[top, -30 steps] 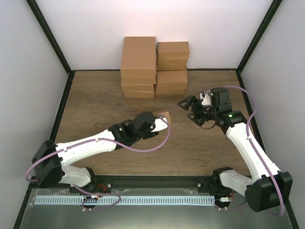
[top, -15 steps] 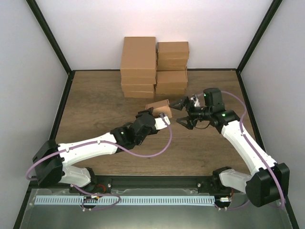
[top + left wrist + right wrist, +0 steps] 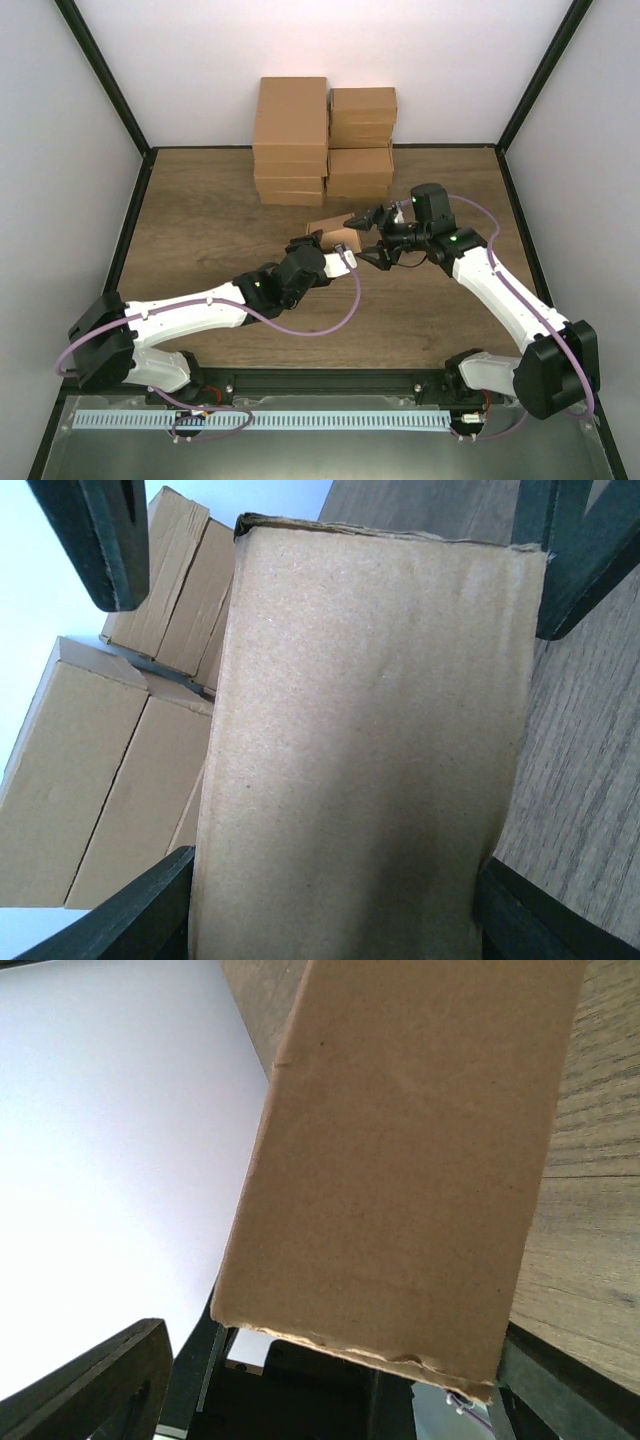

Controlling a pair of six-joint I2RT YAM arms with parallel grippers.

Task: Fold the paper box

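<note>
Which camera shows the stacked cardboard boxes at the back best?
Top external: both stacks show whole. Left wrist catches only part of them behind the held box; right wrist shows none.

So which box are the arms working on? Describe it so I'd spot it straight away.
On the table, stacks of boxes stand at the far edge. Just before them, a small box is between the left gripper and right gripper. It alone is unstacked, gripped by the left one.
</note>
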